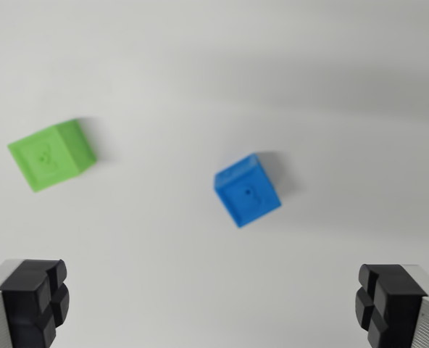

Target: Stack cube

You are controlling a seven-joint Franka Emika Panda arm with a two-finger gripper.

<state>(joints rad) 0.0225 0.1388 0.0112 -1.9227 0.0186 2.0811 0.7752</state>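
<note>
A blue cube (247,190) lies on the white table near the middle of the wrist view, turned at an angle. A green cube (53,154) rests apart from it toward the wrist view's left, also rotated. My gripper (213,304) hangs above the table at the bottom of the picture, open wide, with nothing between its black fingertips (37,301). Both cubes sit beyond the fingertips, the blue one closer to the gripper's centre line. The picture is slightly blurred.
The white table surface (214,72) fills the whole view, with a soft grey shadow band across the upper right. Nothing else shows around the two cubes.
</note>
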